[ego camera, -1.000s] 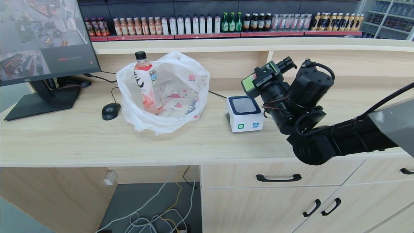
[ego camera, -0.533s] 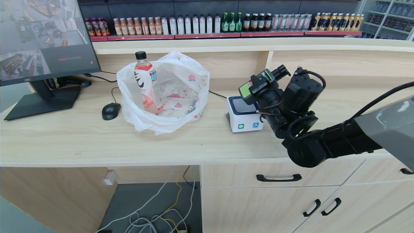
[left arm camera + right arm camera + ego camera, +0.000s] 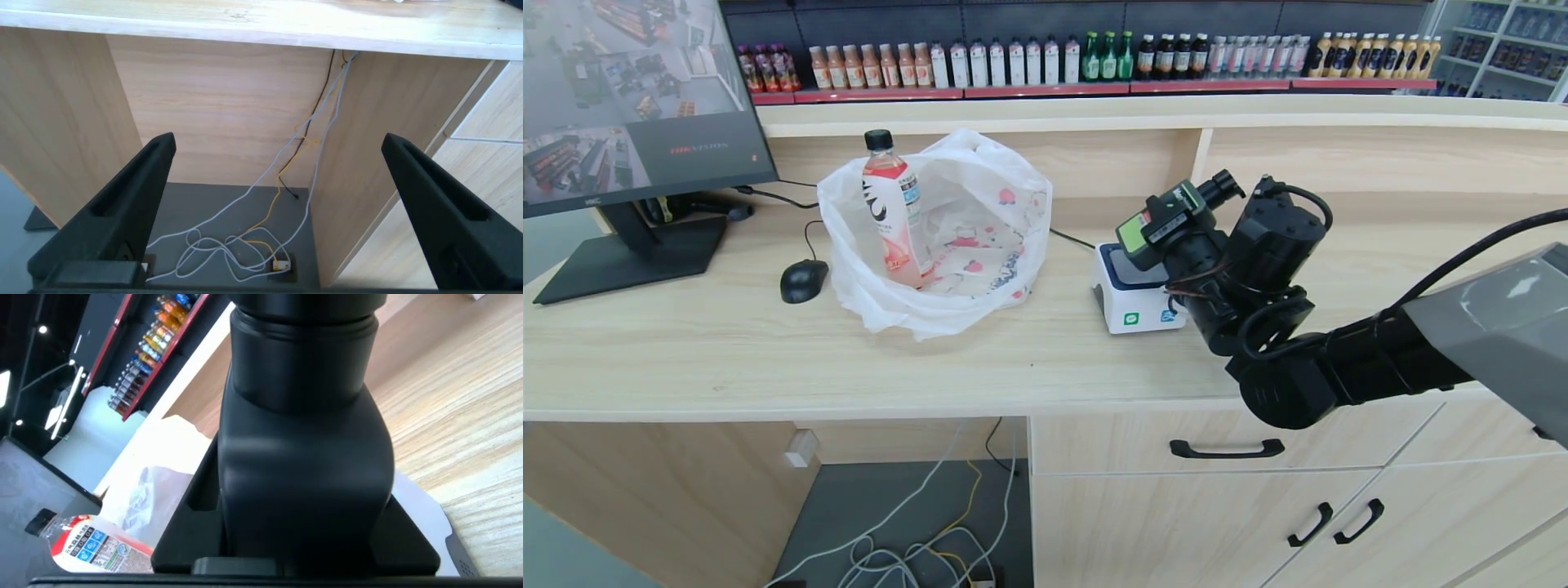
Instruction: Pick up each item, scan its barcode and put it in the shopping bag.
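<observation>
The worktop [image 3: 686, 351] carries everything. The right arm [image 3: 1258, 269] hangs over the scanner [image 3: 1131, 310]; whether it holds anything I cannot tell. The shopping bag [image 3: 1005, 204] sits open nearby to the left, with a bottle [image 3: 894, 212] upright inside. The left gripper [image 3: 279, 155] is in front of the worktop's edge, jaws wide apart and empty. Any item held should probably face its barcode squarely to the scanner window and be kept steady.

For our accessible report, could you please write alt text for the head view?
The right arm hangs over a white scanner on a wooden counter. Left of it, a pink bottle stands in an open white bag, near a mouse and a monitor.
</observation>
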